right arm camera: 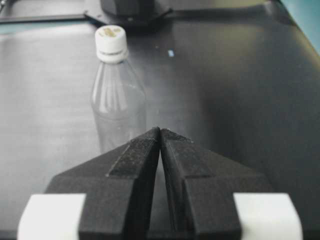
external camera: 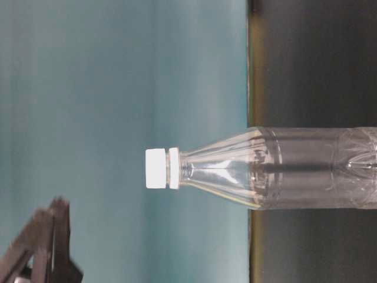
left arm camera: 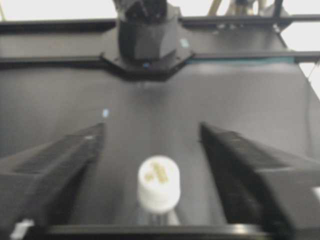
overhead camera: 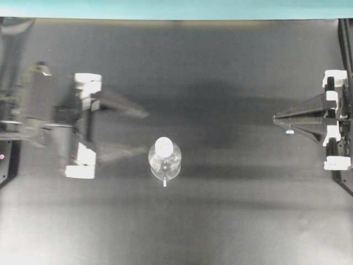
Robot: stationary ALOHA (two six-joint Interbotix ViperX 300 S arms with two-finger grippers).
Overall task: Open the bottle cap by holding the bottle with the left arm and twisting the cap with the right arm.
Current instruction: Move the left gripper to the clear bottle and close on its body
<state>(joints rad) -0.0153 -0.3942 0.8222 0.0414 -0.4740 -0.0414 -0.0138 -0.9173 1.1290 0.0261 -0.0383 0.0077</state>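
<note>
The bottle (overhead camera: 164, 161) stands upright near the middle of the dark counter (overhead camera: 231, 221), slightly toward the near edge in the overhead view. It is clear and looks empty, with the bottle cap (overhead camera: 163, 146) seated white on its narrow neck. Nothing touches it, and no other loose thing lies on the counter around it.

The left claw (overhead camera: 140, 131) is just beside the bottle, its fingers spread wide and holding nothing. In the overhead view the lower finger's tip comes close to the bottle's side; whether it touches cannot be told. From the left wrist camera the cap (left arm camera: 158, 183) sits low between the two spread fingers, with open counter beyond.

The right claw (overhead camera: 276, 118) is well apart from the bottle at the right edge of the counter, its fingers pressed together tip to tip with nothing between them. From the right wrist view the bottle (right arm camera: 117, 100) stands ahead and to the left of the closed fingertips (right arm camera: 160, 131), with bare counter between.
</note>
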